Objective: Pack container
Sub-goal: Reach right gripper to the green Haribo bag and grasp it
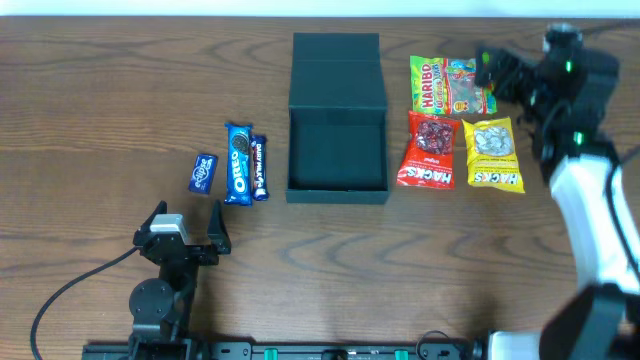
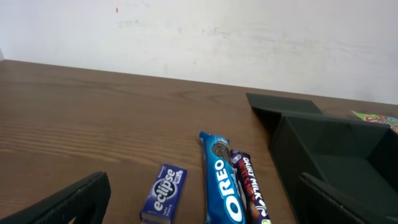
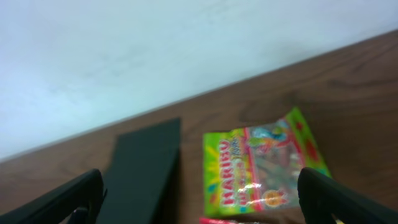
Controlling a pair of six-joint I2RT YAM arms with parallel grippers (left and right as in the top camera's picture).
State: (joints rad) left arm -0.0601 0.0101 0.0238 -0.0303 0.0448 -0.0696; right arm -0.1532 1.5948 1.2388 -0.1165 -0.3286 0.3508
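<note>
While container point(image 1: 337, 120) sits open, L gripper point(image 1: 188, 216) & R gripper point(image 1: 486, 72) (above Haribo bag point(image 1: 440, 85)) gape wide, empty

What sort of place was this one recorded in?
Probably a robotics lab bench, not a home: a bare wood-grain table against a plain white wall, with snack packets such as the Oreo and Haribo laid out either side of an open container.

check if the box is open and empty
Open and empty: the box has its lid flipped back and its floor bare.
</note>
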